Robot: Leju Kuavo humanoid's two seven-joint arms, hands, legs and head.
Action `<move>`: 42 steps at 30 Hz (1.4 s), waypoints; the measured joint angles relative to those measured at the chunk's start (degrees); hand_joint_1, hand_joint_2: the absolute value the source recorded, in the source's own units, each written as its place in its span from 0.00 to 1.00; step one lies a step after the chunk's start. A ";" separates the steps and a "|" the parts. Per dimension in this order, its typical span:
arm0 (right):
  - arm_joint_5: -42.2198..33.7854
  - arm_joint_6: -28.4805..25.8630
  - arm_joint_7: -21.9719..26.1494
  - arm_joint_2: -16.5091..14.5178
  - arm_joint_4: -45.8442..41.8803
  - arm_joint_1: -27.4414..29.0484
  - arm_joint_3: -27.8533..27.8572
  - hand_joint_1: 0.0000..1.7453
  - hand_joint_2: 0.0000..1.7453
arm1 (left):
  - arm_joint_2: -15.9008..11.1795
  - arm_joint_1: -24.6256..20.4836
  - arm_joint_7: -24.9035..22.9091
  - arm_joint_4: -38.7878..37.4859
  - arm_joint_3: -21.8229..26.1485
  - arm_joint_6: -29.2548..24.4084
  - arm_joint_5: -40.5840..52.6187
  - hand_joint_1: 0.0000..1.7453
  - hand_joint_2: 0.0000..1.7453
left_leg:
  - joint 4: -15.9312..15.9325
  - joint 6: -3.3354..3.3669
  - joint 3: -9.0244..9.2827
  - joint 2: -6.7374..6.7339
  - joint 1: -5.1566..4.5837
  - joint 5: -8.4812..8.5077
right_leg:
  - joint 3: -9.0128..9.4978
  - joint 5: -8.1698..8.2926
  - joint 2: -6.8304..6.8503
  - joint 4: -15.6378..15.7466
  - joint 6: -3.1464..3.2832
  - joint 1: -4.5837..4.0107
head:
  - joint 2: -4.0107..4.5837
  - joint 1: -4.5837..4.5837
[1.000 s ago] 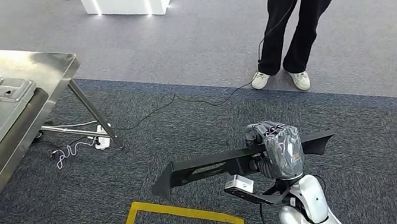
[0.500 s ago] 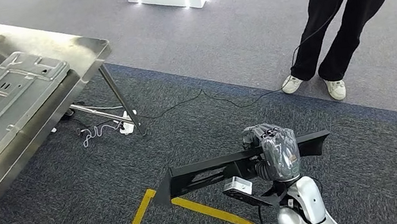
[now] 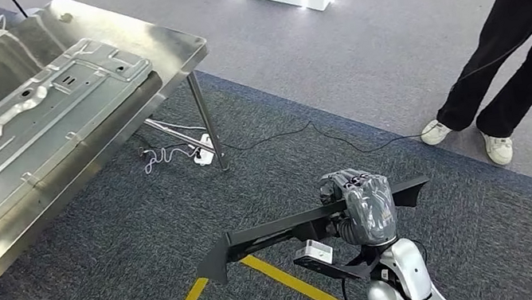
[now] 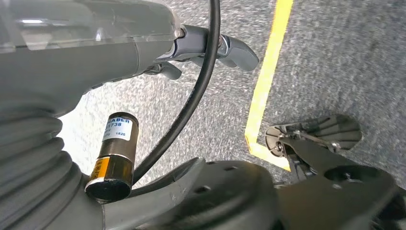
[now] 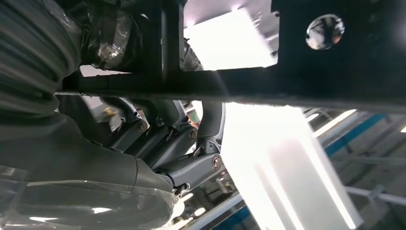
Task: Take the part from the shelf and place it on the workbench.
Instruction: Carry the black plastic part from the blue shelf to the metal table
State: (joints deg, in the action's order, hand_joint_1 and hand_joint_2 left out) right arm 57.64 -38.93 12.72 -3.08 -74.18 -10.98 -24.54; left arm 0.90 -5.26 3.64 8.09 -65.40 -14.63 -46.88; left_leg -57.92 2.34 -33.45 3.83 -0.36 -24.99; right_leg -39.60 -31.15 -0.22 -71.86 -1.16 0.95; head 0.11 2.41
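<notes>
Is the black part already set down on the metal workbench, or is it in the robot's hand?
In the hand. The right hand grips the black part level above the carpet, apart from the workbench.

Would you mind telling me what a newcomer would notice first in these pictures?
Probably the long black part, which the right hand grips toward its right end, level above the dark carpet and the yellow floor tape. Next, on the left, the shiny steel workbench carrying a pressed metal panel. At the upper right, a person in dark trousers stands nearby.
</notes>
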 joint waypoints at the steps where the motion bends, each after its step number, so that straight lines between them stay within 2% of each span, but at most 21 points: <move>1: 0.00 0.00 0.00 0.00 0.03 -0.03 -0.01 1.00 1.00 | 0.00 0.01 0.00 0.00 0.00 0.02 0.00 0.00 1.00 | -0.32 -0.19 -0.03 0.74 0.09 -0.22 | 1.51 2.15 -0.97 3.83 0.00 0.18 | 0.00 0.01; 3: -0.01 0.01 -0.01 -0.01 0.10 -0.04 -0.03 1.00 1.00 | 0.00 -0.10 0.00 0.00 0.00 0.03 -0.01 0.00 1.00 | -1.11 -0.76 -0.51 2.05 0.13 -0.65 | 3.98 4.42 -3.62 9.81 0.03 0.51 | 0.00 0.01; 4: -0.01 0.01 -0.01 -0.01 0.14 -0.02 -0.05 1.00 1.00 | 0.00 -0.11 0.00 0.00 0.00 0.03 -0.01 0.00 1.00 | -1.29 -1.10 -0.81 2.64 0.19 -0.72 | 4.39 4.42 -4.47 10.83 0.11 0.53 | 0.00 0.00; 7: -0.04 0.00 -0.01 -0.14 0.21 -0.15 -0.18 1.00 1.00 | -0.07 0.16 -0.03 -0.01 0.00 0.03 -0.03 0.00 1.00 | -1.41 -2.14 -1.33 3.56 0.43 -0.78 | 4.82 4.40 -3.20 11.45 0.93 0.47 | 0.00 -0.01; 9: -0.17 0.00 -0.01 -0.32 0.23 -0.28 -0.29 1.00 1.00 | -0.13 0.16 -0.03 -0.02 0.00 0.02 -0.07 0.00 1.00 | -4.25 -2.70 -2.71 1.02 0.38 -2.39 | 5.42 4.48 -1.71 12.13 1.65 0.57 | 0.00 -0.17; 10: -0.26 0.00 -0.01 -0.36 0.27 -0.28 -0.33 1.00 1.00 | -0.14 0.06 -0.02 -0.02 -0.01 0.00 -0.08 0.00 1.00 | -7.35 -2.94 -4.24 -0.82 0.41 -3.87 | 5.66 4.40 -0.86 12.30 1.91 0.46 | 0.00 -0.25; 12: -0.46 0.01 -0.01 -0.38 0.48 -0.24 -0.38 1.00 1.00 | -0.13 -0.13 -0.01 -0.02 -0.02 -0.04 -0.09 0.00 1.00 | -14.34 -3.36 -8.03 -2.65 0.66 -6.60 | 5.91 4.10 0.91 12.36 2.17 0.26 | 0.00 -0.31; 14: -0.56 0.01 -0.02 -0.38 0.72 -0.20 -0.41 1.00 1.00 | -0.14 0.02 -0.02 -0.03 -0.02 -0.05 -0.09 0.00 1.00 | -15.97 -3.57 -9.15 -3.21 0.89 -5.98 | 6.21 3.74 2.45 12.35 2.13 0.21 | 0.00 -0.31; 15: -0.57 0.01 -0.02 -0.39 0.79 -0.19 -0.43 1.00 1.00 | -0.15 0.15 -0.03 -0.04 -0.03 -0.05 -0.09 0.00 1.00 | -13.54 -3.57 -8.00 -3.57 0.94 -4.18 | 6.48 3.53 3.13 12.35 2.02 0.23 | 0.00 -0.32; 18: -0.60 0.00 -0.02 -0.38 0.86 -0.22 -0.44 1.00 1.00 | -0.16 0.18 -0.03 -0.04 -0.04 -0.09 -0.09 0.00 1.00 | -2.89 -2.92 -2.63 -6.33 0.46 0.37 | 7.38 2.78 4.91 12.34 1.33 -0.01 | 0.00 -0.28; 20: -0.61 0.00 -0.02 -0.39 0.90 -0.26 -0.46 1.00 1.00 | -0.16 0.09 -0.09 -0.04 -0.05 -0.06 -0.09 0.00 1.00 | -1.12 -2.22 -1.81 -6.68 -0.07 0.32 | 7.70 2.48 5.85 12.42 0.75 -0.24 | 0.00 -0.22; 22: -0.62 0.01 -0.02 -0.49 0.92 -0.35 -0.52 1.00 1.00 | -0.17 0.26 -0.21 -0.04 -0.08 -0.02 -0.09 0.00 1.00 | -0.67 -1.48 -1.58 -5.52 0.01 0.42 | 8.16 2.12 6.33 12.46 0.08 -0.12 | 0.00 -0.20; 24: -0.66 0.01 -0.02 -0.57 0.92 -0.50 -0.57 1.00 1.00 | -0.16 0.32 -0.30 -0.04 -0.15 -0.02 -0.09 0.00 1.00 | -0.03 -0.69 -1.05 -4.45 0.28 0.61 | 7.45 0.48 4.32 10.16 -0.44 0.13 | 0.00 -0.18; 26: -0.71 0.01 -0.05 -0.52 1.03 -0.45 -0.57 1.00 1.00 | -0.16 0.15 -0.32 -0.04 -0.31 -0.02 -0.09 0.00 1.00 | 0.16 -0.13 -0.84 -3.42 0.38 0.66 | 4.08 -2.69 1.43 3.51 -0.60 0.27 | 0.00 -0.12; 28: -0.73 0.01 -0.12 -0.43 1.27 -0.16 -0.58 1.00 1.00 | -0.15 0.05 -0.32 -0.04 -0.49 -0.02 -0.09 0.00 1.00 | 0.02 0.09 -0.84 -2.10 0.31 0.58 | 0.27 -4.33 0.44 -2.82 -0.65 0.27 | 0.00 -0.11; 30: -0.74 0.00 -0.16 -0.38 1.41 -0.02 -0.58 1.00 1.00 | -0.15 0.11 -0.32 -0.04 -0.61 -0.02 -0.09 0.00 1.00 | -0.30 0.04 -0.81 -0.54 0.29 0.41 | -0.13 -1.69 0.16 -1.61 -0.51 0.29 | 0.00 -0.12; 33: -0.74 0.00 -0.17 -0.36 1.44 -0.10 -0.59 1.00 1.00 | -0.10 0.10 -0.30 -0.04 -0.74 -0.02 -0.09 0.00 1.00 | -0.94 -0.47 -0.97 1.62 0.28 0.03 | 3.93 3.81 -2.44 8.90 -0.02 0.37 | 0.00 -0.13; 35: -0.74 0.00 -0.18 -0.35 1.46 -0.10 -0.60 1.00 1.00 | -0.06 0.12 -0.28 -0.04 -0.82 -0.02 -0.09 0.00 1.00 | -1.12 -1.11 -1.32 2.71 0.41 -0.02 | 4.97 4.12 -3.50 11.50 0.12 0.23 | 0.00 -0.13; 37: -0.75 0.00 -0.20 -0.38 1.45 -0.22 -0.60 1.00 1.00 | -0.10 0.33 -0.27 -0.04 -0.89 0.00 -0.09 0.00 1.00 | -1.06 -1.81 -1.53 3.25 0.61 -0.01 | 5.33 4.29 -2.47 12.02 0.47 0.20 | 0.00 -0.13; 39: -0.76 0.00 -0.20 -0.42 1.42 -0.38 -0.60 1.00 1.00 | -0.15 0.45 -0.26 -0.04 -0.92 0.01 -0.09 0.00 1.00 | -2.77 -2.48 -2.28 1.05 0.54 -1.16 | 6.00 4.48 -1.27 12.73 1.19 0.45 | 0.00 -0.28; 42: -0.76 0.00 -0.21 -0.42 1.44 -0.34 -0.60 1.00 1.00 | -0.17 0.15 -0.11 -0.04 -0.95 -0.01 -0.10 0.00 1.00 | -12.53 -3.52 -7.14 -2.61 0.87 -5.95 | 6.64 4.24 1.01 13.15 1.97 0.41 | 0.00 -0.46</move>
State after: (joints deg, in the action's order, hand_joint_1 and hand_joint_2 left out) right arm 56.87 -38.93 12.51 -3.50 -72.74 -11.32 -25.14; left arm 0.73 -5.11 3.52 8.04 -66.34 -14.63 -46.99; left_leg -70.45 -1.18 -40.59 1.22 0.51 -30.95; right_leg -32.97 -26.91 0.79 -58.71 0.81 1.36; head 0.11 1.95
